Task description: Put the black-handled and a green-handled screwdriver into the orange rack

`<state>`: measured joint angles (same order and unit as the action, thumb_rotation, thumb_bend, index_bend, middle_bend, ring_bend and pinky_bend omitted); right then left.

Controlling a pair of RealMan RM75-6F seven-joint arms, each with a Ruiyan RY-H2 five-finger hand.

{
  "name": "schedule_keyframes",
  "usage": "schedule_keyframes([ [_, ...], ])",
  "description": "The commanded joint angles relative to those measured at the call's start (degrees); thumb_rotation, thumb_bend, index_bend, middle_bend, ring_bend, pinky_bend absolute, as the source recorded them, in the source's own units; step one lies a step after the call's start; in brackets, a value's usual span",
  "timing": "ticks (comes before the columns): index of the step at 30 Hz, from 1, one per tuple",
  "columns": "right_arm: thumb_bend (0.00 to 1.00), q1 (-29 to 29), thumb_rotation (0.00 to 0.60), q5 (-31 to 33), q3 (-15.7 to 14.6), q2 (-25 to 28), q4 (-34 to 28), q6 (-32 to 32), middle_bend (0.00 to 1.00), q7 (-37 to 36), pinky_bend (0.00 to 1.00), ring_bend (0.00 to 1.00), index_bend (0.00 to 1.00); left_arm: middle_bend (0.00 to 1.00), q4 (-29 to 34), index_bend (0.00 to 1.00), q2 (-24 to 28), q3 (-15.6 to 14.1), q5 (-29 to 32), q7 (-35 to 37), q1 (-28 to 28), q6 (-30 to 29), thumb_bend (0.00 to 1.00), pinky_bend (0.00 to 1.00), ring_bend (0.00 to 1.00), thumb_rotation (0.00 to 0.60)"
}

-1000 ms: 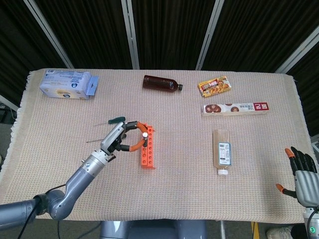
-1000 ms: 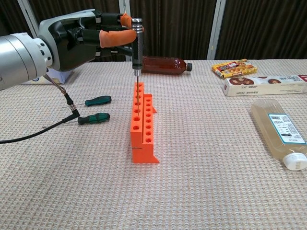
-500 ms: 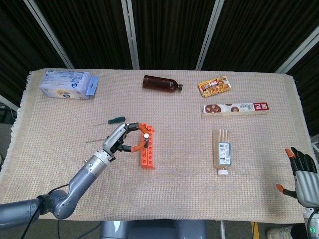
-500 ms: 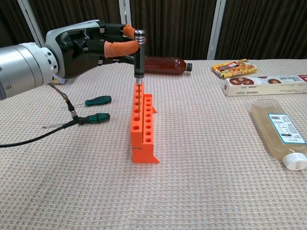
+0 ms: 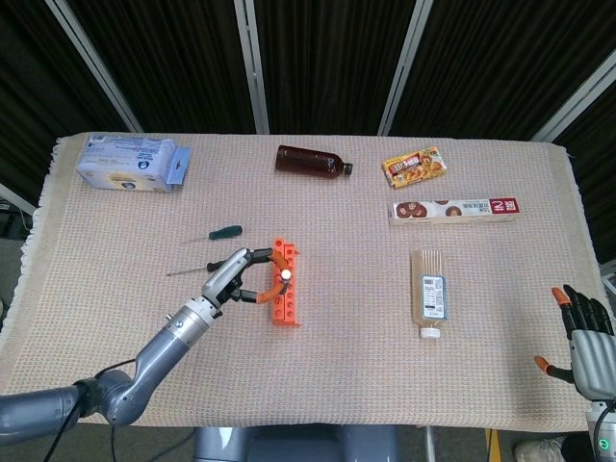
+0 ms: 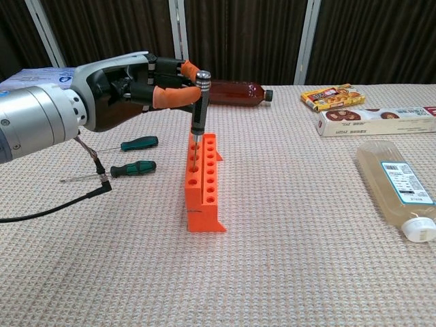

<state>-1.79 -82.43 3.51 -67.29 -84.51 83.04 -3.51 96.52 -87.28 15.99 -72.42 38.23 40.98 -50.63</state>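
The orange rack [image 6: 202,180] [image 5: 285,295] stands mid-table with its rows of holes facing up. My left hand [image 6: 129,88] [image 5: 229,280] pinches the black-handled screwdriver [image 6: 199,102] [image 5: 286,276] by its handle. The screwdriver stands nearly upright, slightly tilted, with its shaft down in a hole of the rack's left row. Two green-handled screwdrivers [image 6: 139,142] [image 6: 134,167] lie on the cloth left of the rack; the head view shows the far one [image 5: 227,232] plainly. My right hand [image 5: 582,332] hangs off the table's right front corner, fingers apart, holding nothing.
A brown bottle [image 5: 310,161] lies at the back centre and a blue tissue pack [image 5: 130,164] at the back left. A yellow snack box [image 5: 413,166] and a long biscuit box [image 5: 454,210] sit back right. A clear bottle [image 5: 428,293] lies right of the rack.
My left hand has come down and toward the near side with the black-handled screwdriver. Its tip went from above the rack's nearer half into a hole. The right hand has not moved.
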Motion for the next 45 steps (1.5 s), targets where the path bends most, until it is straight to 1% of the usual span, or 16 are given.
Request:
schedule_keyframes([
  [1,0.0,-0.2,0.6,-0.1,0.0,0.0,0.0,-0.2,0.0,0.0,0.0,0.0,0.0,0.45,-0.4,0.76,-1.1,-1.2,-1.6,-1.4,-0.7,-1.9,0.61,0.18,0.25,0.6],
  [8,0.0,-0.3,0.6,-0.1,0.0,0.1,0.0,-0.5,0.0,0.0,0.0,0.0,0.0,0.45,-2.0,0.76,-4.0,-4.1,-5.8,-7.2,-2.7,-8.0,0.61,0.17,0.25,0.6],
  [11,0.0,-0.3,0.6,-0.1,0.0,0.1,0.1,-0.5,0.0,0.0,0.0,0.0,0.0,0.45,-2.6,0.76,-4.9,-4.8,-6.4,-8.7,-3.1,-9.0,0.59,0.16,0.25,0.6],
  [17,0.0,-0.3,0.6,-0.1,-0.1,0.0,0.1,-0.7,0.0,0.0,0.0,0.0,0.0,0.45,-3.4,0.76,-6.1,-5.5,-6.6,-9.5,-3.5,-9.7,0.56,0.03,0.25,0.6],
  [20,0.0,-0.6,0.6,0.1,0.0,0.0,-0.1,-1.0,0.0,0.5,0.0,0.0,0.0,0.45,-5.1,0.76,-8.1,-5.4,-5.5,-8.0,-3.9,-10.1,0.54,0.0,0.25,0.6],
  [30,0.0,-1.0,0.6,0.7,0.3,0.4,-1.2,-1.7,0.0,2.0,0.0,0.0,0.0,0.45,-9.6,0.76,-11.3,-4.6,-4.6,-4.0,-4.0,-9.3,0.53,0.0,0.25,0.6],
  [40,0.0,-1.4,0.6,1.2,0.5,0.4,-1.9,-2.4,0.0,2.9,0.0,0.0,0.0,0.45,-10.4,0.78,-11.8,-4.5,-5.1,-2.2,-4.2,-9.2,0.52,0.0,0.25,0.6],
  [45,0.0,-1.7,0.6,1.6,0.7,0.4,-2.1,-2.8,0.0,3.3,0.0,0.0,0.0,0.45,-10.1,0.77,-11.3,-4.5,-5.7,-2.5,-4.5,-9.7,0.49,0.0,0.25,0.6],
])
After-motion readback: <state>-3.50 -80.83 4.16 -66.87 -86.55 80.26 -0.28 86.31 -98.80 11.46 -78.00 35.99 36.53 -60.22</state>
